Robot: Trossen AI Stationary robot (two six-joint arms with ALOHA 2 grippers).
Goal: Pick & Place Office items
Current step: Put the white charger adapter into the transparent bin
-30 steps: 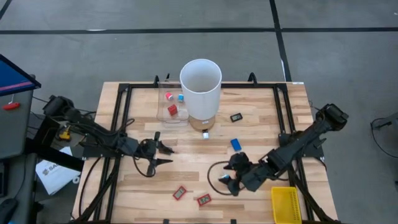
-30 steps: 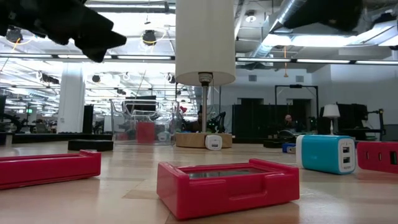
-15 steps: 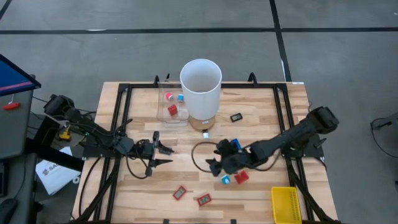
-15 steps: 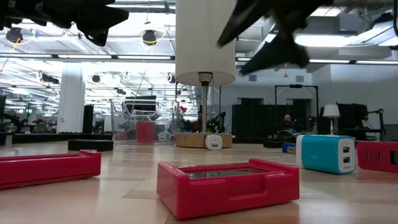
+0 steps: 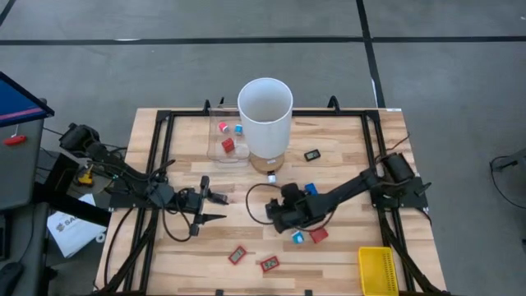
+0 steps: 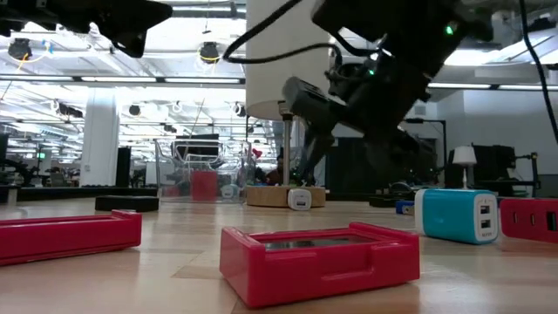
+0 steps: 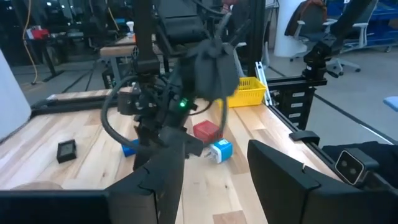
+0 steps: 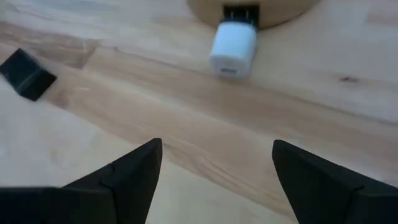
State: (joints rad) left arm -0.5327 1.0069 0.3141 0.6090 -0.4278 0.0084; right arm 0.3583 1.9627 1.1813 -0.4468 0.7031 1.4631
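Wooden table point(image 5: 345, 140) holds scattered office items point(image 5: 306, 236). Right gripper point(image 5: 274, 216) at centre, fingers apart, empty, low over bare wood. Left gripper point(image 5: 215, 206) waits left, fingers apart, empty.

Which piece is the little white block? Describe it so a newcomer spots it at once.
Start at the tall white cylinder standing mid-table toward the far edge. Go down to its round wooden base; the small white block lies on the table right against that base's near edge. It is the only white piece, while the loose pieces nearby are black, blue or red.
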